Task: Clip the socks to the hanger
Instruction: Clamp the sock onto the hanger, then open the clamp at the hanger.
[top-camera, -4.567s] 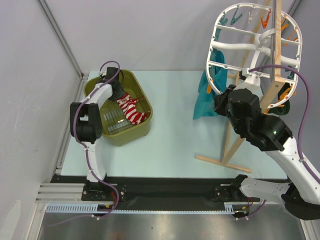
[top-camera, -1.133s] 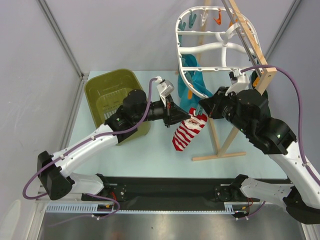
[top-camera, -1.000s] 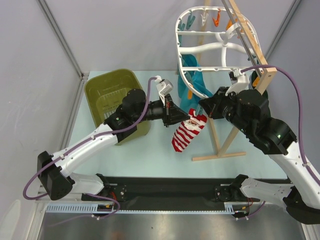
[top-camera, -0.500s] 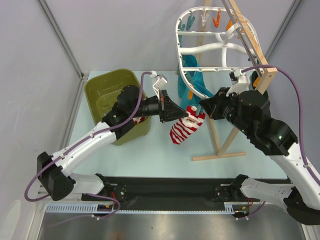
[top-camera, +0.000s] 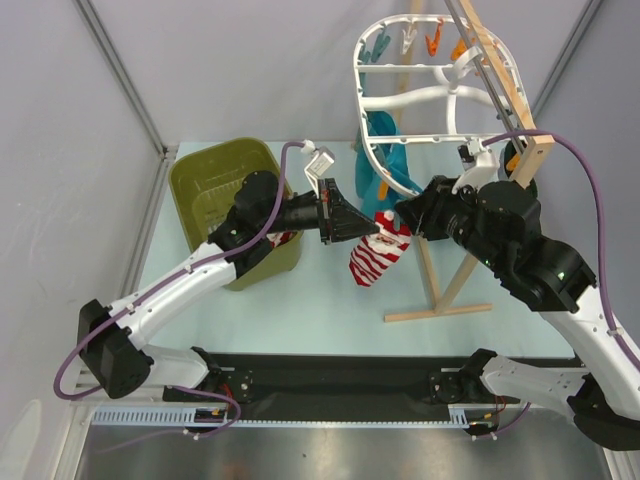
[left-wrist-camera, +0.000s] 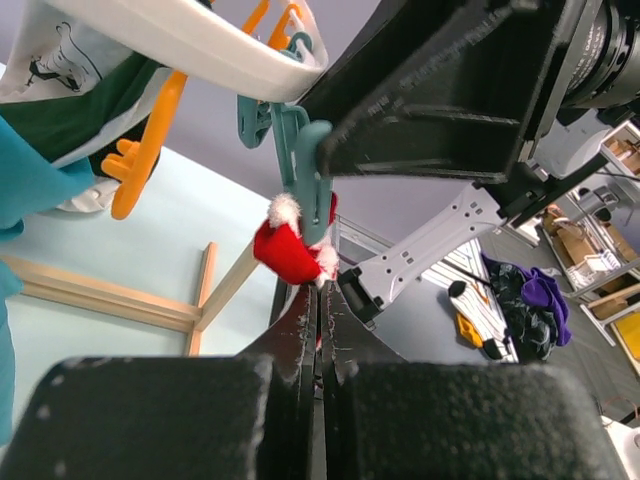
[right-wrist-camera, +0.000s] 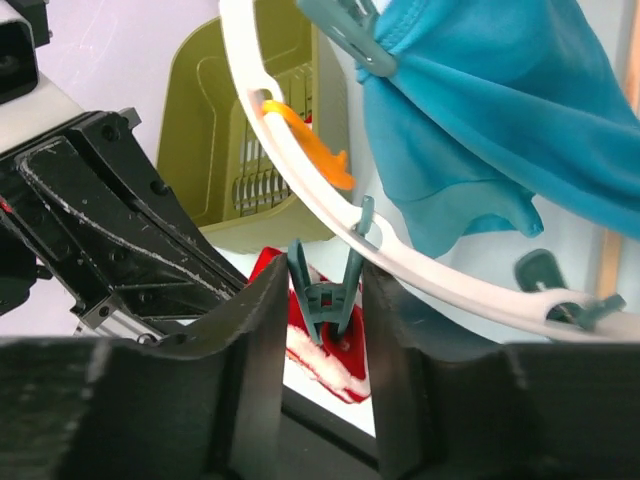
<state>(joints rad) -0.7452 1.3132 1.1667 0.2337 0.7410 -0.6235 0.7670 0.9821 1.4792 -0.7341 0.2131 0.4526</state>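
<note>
Right fingers (right-wrist-camera: 245, 345) eased apart astride teal clip (right-wrist-camera: 325, 292); left fingers (left-wrist-camera: 303, 335) pinch sock (left-wrist-camera: 287, 252) beneath.

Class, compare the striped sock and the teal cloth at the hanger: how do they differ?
The striped sock is red and white; the teal cloth is plain. The striped sock looks smaller than the teal cloth. The left gripper pinches the striped sock; no gripper touches the teal cloth. Both hang at the rim of the hanger.
</note>
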